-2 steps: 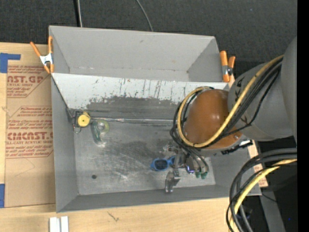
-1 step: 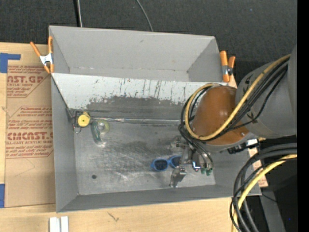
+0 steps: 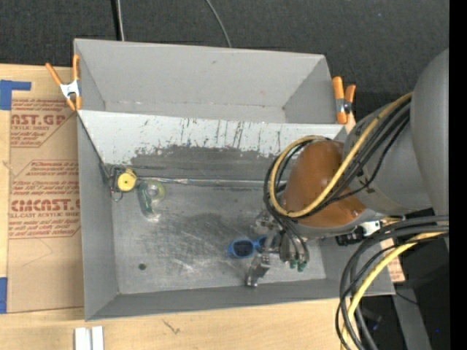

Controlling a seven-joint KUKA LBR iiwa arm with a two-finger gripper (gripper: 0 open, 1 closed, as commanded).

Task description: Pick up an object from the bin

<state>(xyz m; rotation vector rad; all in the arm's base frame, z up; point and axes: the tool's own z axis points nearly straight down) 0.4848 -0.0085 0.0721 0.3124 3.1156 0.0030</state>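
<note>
1. The gripper (image 3: 261, 259) is low in the bin (image 3: 182, 228), at the lower right of the floor and pretty close to the near wall. The arm's orange cover (image 3: 321, 184) and a bunch of cables (image 3: 286, 168) sit right above it.
2. The nearest thing to it is a small blue round piece (image 3: 239, 249), lying on the floor just to the left of the gripper. It might be touching the tip or only right beside it, I can't tell which.
3. Jaws: honestly can't tell if they're wide or closed. The tip is just a tangle of dark metal from this angle, and I can't make out anything held in it.
4. The other stuff is a yellow disc (image 3: 126, 181) with a little clear piece (image 3: 151, 197) just beside it. Both are at the upper left of the floor, well apart from the gripper.
5. My read is that this is the grab stage. It's down at floor level next to the blue piece, and nothing is lifted yet.
6. The next move would need the gripper centred over the blue piece, a clean close on it, then a straight lift. The piece looks small and flat, so I'd guess it could slip out or get shoved toward the wall.
</note>
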